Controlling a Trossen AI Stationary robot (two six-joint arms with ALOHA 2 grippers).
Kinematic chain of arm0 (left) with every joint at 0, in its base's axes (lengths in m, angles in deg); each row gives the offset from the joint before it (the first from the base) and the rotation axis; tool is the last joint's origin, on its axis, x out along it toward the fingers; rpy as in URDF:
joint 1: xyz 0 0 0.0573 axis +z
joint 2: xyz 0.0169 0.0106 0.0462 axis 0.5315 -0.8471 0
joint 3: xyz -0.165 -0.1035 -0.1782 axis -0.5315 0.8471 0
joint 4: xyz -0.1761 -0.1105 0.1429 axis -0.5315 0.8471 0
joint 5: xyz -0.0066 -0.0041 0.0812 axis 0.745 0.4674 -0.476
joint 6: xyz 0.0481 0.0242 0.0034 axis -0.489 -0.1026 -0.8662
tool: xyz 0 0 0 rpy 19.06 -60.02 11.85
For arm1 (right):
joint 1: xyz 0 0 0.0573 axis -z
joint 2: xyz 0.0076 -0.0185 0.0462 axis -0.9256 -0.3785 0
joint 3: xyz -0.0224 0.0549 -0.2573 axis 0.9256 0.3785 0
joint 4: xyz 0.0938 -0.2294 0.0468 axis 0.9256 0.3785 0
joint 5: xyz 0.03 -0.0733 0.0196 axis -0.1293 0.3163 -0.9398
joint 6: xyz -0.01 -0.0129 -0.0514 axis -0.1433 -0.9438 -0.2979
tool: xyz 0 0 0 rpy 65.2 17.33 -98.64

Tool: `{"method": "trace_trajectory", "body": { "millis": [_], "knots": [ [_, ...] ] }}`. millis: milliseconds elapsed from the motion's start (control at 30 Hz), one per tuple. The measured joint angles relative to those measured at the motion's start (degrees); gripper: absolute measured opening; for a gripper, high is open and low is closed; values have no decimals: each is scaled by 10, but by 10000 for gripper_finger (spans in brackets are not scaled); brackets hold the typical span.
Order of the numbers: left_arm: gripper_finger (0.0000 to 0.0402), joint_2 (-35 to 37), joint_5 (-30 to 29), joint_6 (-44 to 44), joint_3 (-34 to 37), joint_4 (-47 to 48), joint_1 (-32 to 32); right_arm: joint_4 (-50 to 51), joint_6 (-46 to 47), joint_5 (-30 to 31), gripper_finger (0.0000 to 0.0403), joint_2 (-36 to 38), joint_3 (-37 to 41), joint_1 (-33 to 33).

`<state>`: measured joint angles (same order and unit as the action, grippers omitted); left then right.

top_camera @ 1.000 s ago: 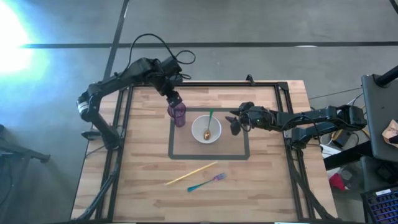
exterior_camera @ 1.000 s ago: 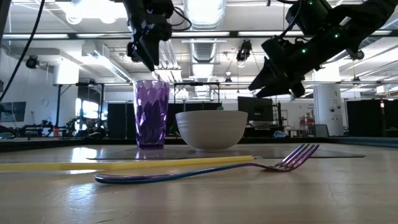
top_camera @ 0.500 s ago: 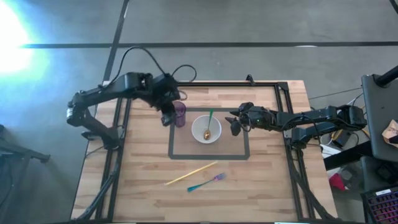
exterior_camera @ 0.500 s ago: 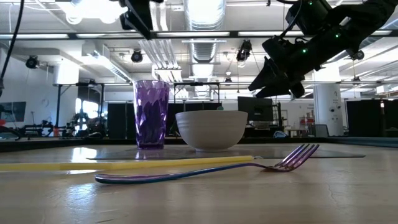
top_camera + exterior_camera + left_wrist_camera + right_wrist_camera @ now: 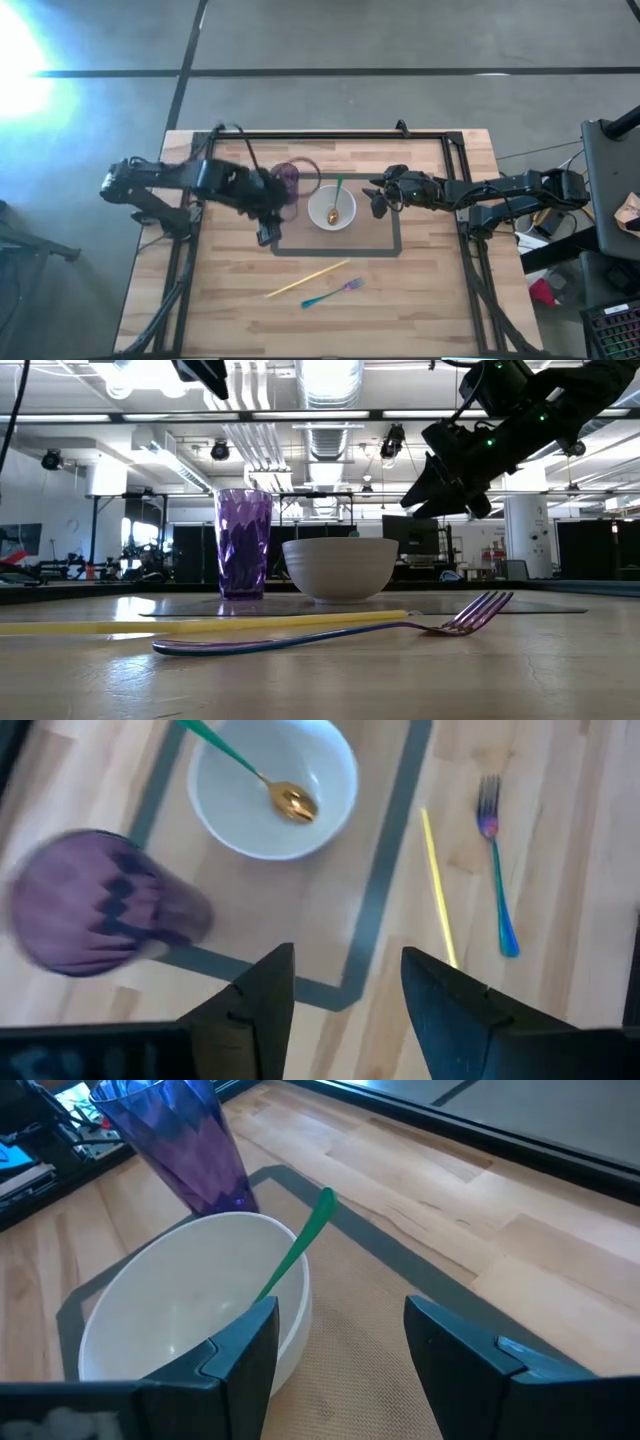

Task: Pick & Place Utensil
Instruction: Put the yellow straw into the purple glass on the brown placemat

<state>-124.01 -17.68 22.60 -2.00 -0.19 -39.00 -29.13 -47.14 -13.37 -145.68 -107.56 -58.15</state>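
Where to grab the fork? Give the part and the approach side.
Take the fork at mid-handle, coming straight down from above with the fingers across the handle. It lies flat on the bare wood, apart from the yellow straw, so the thin handle is free on both sides.

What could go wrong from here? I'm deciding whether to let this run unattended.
The left gripper, open, is moving high past the cup; a low swing could tip it. The fork lies right beside the yellow stick, so a grasp might catch both. The right gripper, open, waits near the bowl and could bump the spoon handle.
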Motion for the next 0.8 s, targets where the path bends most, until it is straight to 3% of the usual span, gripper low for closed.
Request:
{"method": "trace_trajectory", "body": {
  "millis": [233,800],
  "knots": [
    [174,0,-14,42,80,-84,-55,0,7,0,210,0,0,0],
    [174,-14,-9,50,209,-304,-92,0,15,0,210,0,0,0]
  ]
}}
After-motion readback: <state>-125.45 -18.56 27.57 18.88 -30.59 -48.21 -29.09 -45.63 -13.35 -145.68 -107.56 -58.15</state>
